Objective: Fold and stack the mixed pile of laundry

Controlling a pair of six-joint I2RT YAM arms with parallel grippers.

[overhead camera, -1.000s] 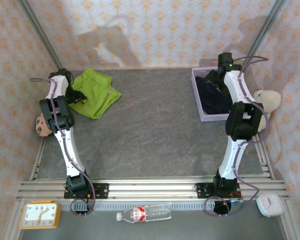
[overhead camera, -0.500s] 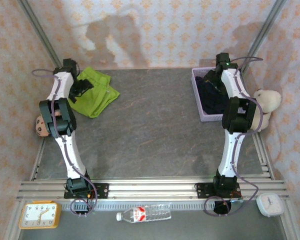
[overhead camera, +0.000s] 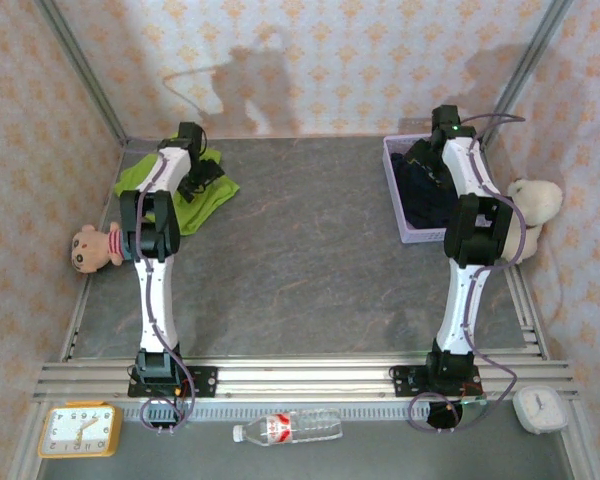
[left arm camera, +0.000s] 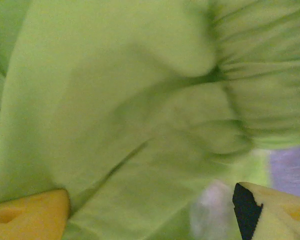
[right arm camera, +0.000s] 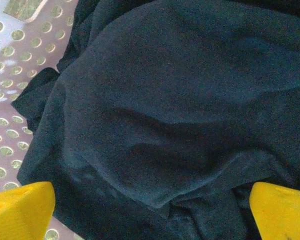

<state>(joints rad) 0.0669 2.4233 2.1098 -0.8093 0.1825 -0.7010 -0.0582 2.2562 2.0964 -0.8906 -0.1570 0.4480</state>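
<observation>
Both arms reach from the near edge of the bench toward its far end. The left pincer hangs over the lime-green garment, which lies rumpled on the bench in the far left corner. In the left wrist view its yellow fingertips stand wide apart, gripping nothing, with green cloth close beneath. That picture is blurred, so they may brush the fabric, but I cannot tell. At the far right, the right pincer is spread wide and empty, poised just above the dark navy garment. This garment lies crumpled inside the lavender basket.
</observation>
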